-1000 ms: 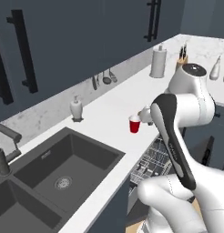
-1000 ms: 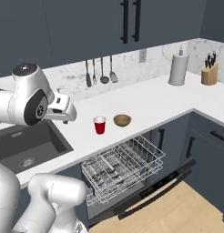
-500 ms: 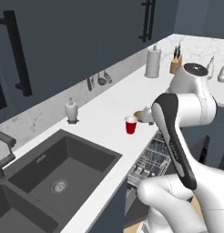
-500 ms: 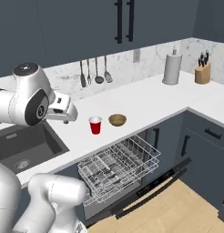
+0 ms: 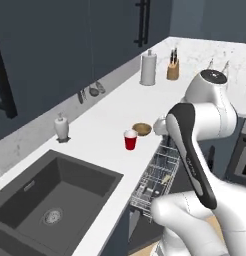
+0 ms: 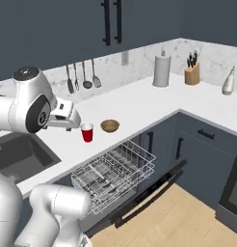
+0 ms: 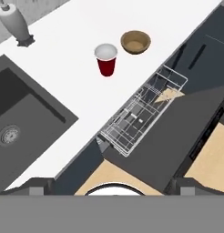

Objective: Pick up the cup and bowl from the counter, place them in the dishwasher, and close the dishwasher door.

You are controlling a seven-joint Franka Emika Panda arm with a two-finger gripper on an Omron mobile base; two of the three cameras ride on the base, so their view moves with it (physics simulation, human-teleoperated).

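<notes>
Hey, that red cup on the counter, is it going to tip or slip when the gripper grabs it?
The cup looks light and empty, standing upright on a narrow base, so a sideways nudge would likely tip it. Its tapered sides may slip upward-squeezed pads.

no readable text, no labels (rendered kitchen), no numbers

Dark blue-grey cabinets (image 6: 67, 29), marble backsplash (image 6: 139, 55), dark sink (image 5: 50, 200), wooden floor (image 6: 188, 217).
</notes>
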